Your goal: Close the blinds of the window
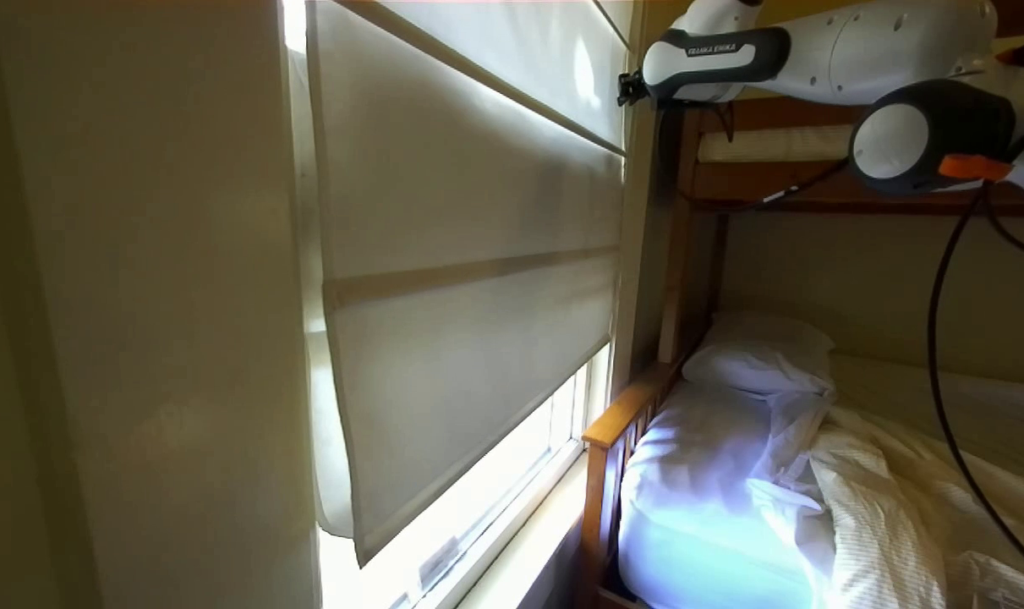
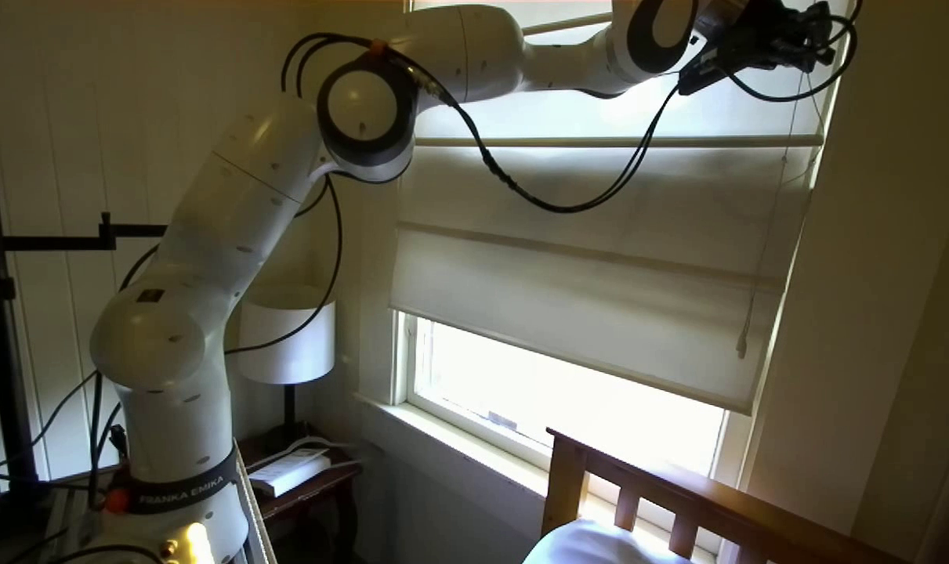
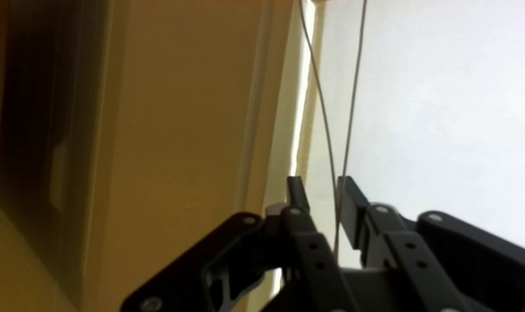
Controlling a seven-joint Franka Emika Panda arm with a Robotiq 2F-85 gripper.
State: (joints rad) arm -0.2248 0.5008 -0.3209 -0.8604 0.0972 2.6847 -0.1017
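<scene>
The blinds (image 1: 469,186) hang as a cream fabric shade with horizontal seams, lowered over most of the window (image 2: 584,399). Bright glass shows below their bottom edge in both exterior views. Two thin cords (image 3: 355,73) run down in front of the shade and come together between the fingers of my gripper (image 3: 319,186). Its jaws stand part-way apart, with a visible gap; the cords lie near the right finger (image 3: 350,212), and whether they touch it I cannot tell. In an exterior view a tassel (image 2: 741,345) ends the cord, well below the gripper (image 2: 823,39).
A wooden bunk bed (image 1: 626,406) with white bedding (image 1: 714,507) stands beside the sill. The window's side frame (image 3: 184,130) is close to the gripper's left. Black cables (image 2: 560,207) droop from the arm. A lamp (image 2: 286,345) stands behind the arm.
</scene>
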